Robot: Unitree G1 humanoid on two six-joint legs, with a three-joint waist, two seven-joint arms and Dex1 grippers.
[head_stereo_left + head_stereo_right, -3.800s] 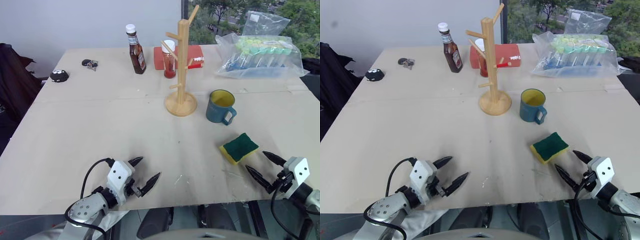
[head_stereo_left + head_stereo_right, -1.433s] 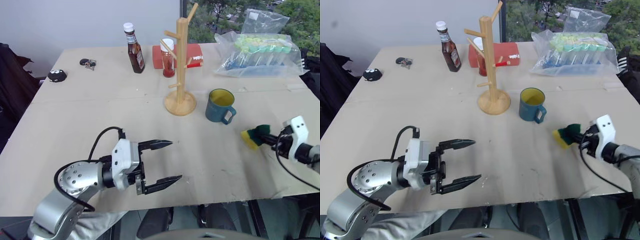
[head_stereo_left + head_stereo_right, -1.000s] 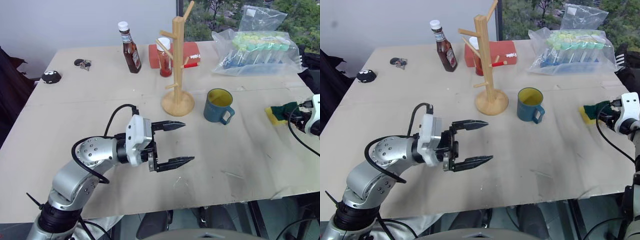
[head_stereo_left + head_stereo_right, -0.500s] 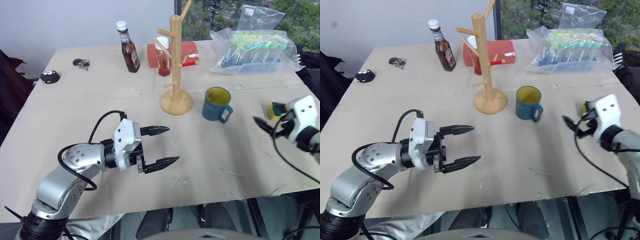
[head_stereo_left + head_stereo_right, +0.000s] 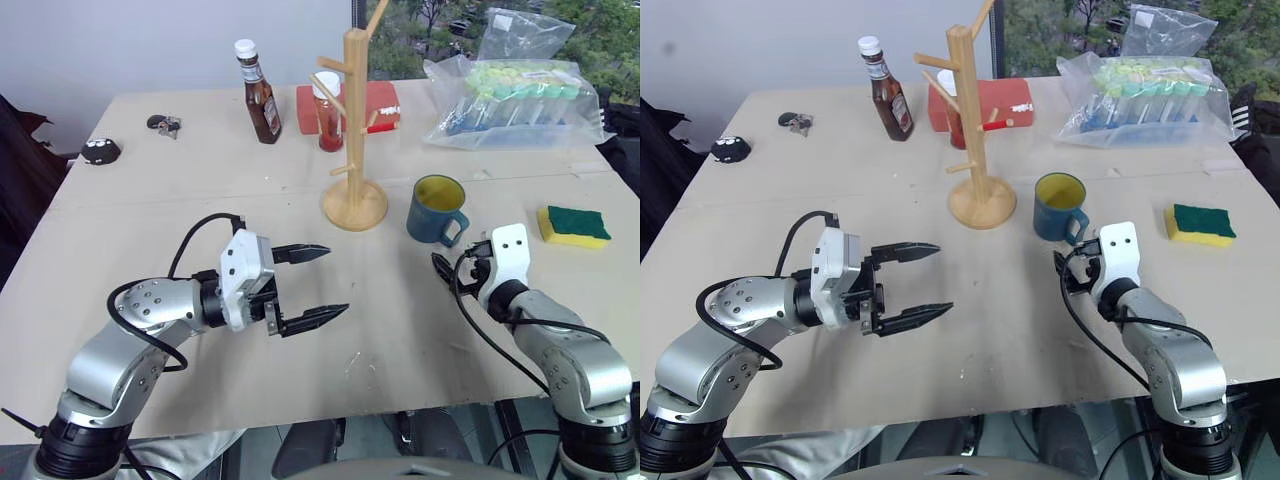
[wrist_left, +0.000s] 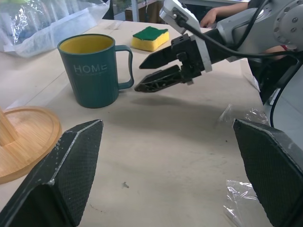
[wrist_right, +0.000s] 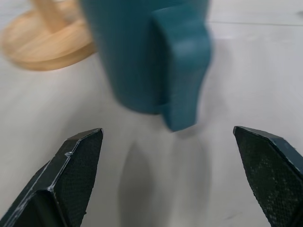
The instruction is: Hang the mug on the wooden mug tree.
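Mug [image 5: 437, 208] stood upright and empty on table [image 5: 150, 250], just beside wooden mug tree [image 5: 355, 130]. Right gripper [image 5: 455, 263] spread wide, near mug handle, not touching. Left gripper [image 5: 312, 284] spread, empty. Plastic bag [image 5: 515, 95] held capped tubes.

1 mug [image 5: 437, 209], 1 mug tree [image 5: 355, 125], 2 bottles [image 5: 258, 82], 1 sponge [image 5: 572, 225], perhaps 1 key bunch [image 5: 165, 124].

My fingers [image 6: 71, 175] wear a rough, cross-hatched matt black. The mug [image 6: 94, 70] looks smooth and glossy; the mug tree [image 5: 356, 120] is pale sanded wood; the table [image 5: 150, 240] is matt, papery board.
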